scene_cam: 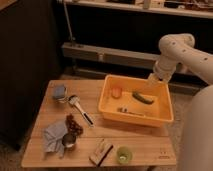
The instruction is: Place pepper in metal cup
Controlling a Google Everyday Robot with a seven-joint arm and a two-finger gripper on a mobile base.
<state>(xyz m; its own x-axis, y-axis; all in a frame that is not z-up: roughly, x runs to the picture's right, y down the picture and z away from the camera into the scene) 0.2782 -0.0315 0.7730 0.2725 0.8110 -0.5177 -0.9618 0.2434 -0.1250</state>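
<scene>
Gripper (152, 79): at far right rim of yellow bin (107, 102), just over the edge, jaws spread wide, empty.
Pepper (142, 97): flat on bin floor, right half, lying diagonally, below and left of gripper, not touching it.
Small orange round item (116, 92): also in bin, left of pepper, apart from it.
Metal cup (68, 141): upright, front left of wooden table (150, 145), well apart from bin, just beside grape bunch (73, 123), against blue cloth (52, 136).
Light green cup (123, 154): front edge of table, right of metal cup.
</scene>
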